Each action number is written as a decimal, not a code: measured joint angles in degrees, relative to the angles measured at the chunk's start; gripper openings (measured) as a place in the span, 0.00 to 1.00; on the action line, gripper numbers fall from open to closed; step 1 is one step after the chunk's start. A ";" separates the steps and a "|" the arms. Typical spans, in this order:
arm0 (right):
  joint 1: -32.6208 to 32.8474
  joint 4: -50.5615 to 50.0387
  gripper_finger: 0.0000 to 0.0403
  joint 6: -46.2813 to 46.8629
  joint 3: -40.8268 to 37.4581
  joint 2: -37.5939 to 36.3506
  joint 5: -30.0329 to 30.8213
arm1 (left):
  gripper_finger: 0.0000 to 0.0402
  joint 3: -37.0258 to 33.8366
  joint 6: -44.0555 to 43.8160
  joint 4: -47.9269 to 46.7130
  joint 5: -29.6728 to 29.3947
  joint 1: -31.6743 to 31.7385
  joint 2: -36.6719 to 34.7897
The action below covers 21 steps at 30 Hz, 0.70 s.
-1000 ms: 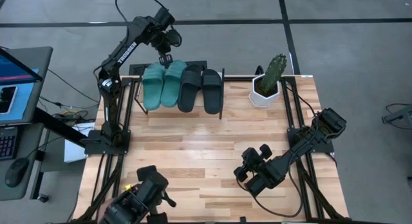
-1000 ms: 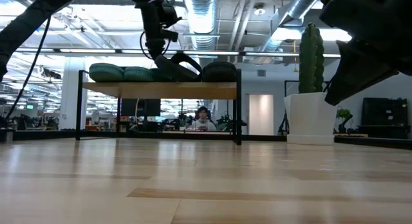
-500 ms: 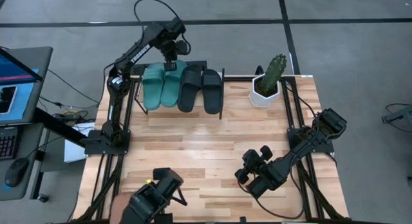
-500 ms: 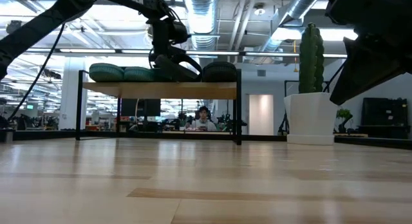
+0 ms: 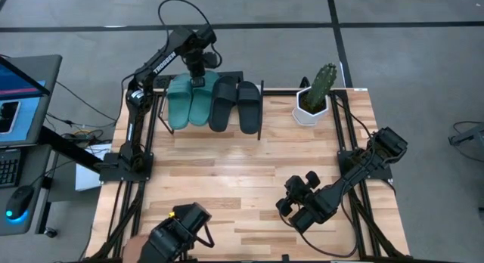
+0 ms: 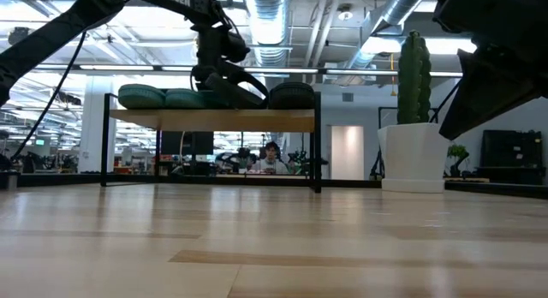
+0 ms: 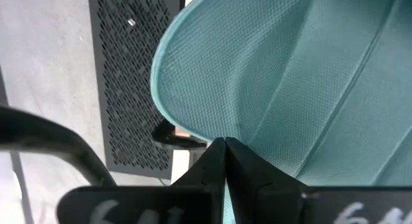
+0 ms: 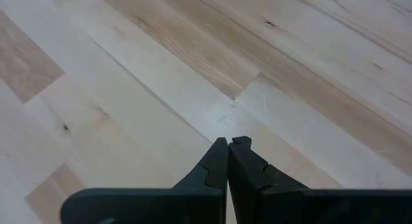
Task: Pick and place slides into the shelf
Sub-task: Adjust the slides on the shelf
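1. High view shows four rubber slides, a teal-green pair (image 5: 189,101) and a black pair (image 5: 237,104), lying side by side on the low wood-topped shelf (image 5: 262,112).
2. Left gripper (image 5: 196,75) is clenched, empty, touching a teal-green slide.
3. Right gripper (image 5: 293,201) is clenched over the wooden bench (image 5: 227,180).

Overhead and table-level views share the shelf (image 5: 214,104); wrist cameras look close past their shut fingers.

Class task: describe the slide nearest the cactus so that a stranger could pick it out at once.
Find the wooden table, then the low shelf at its far edge, beside the potted cactus. Four slides lie side by side on it. Yours is the black slide at the cactus end, with a black neighbour; the other two are teal.
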 joint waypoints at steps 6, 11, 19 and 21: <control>0.00 0.28 0.00 0.00 0.00 0.00 -0.02 | 0.00 0.00 -2.48 -0.09 -0.08 0.02 0.00; 0.00 0.28 0.00 0.00 0.00 0.00 -0.02 | 0.00 0.00 -4.33 -0.11 -3.24 0.00 0.00; 0.00 0.28 0.00 0.00 0.00 0.00 -0.04 | 0.00 0.00 -6.97 -0.09 -4.55 -0.06 -0.73; 0.00 0.28 0.00 0.00 0.00 0.00 -0.04 | 0.00 0.00 -7.52 -0.10 -4.14 -0.42 -0.80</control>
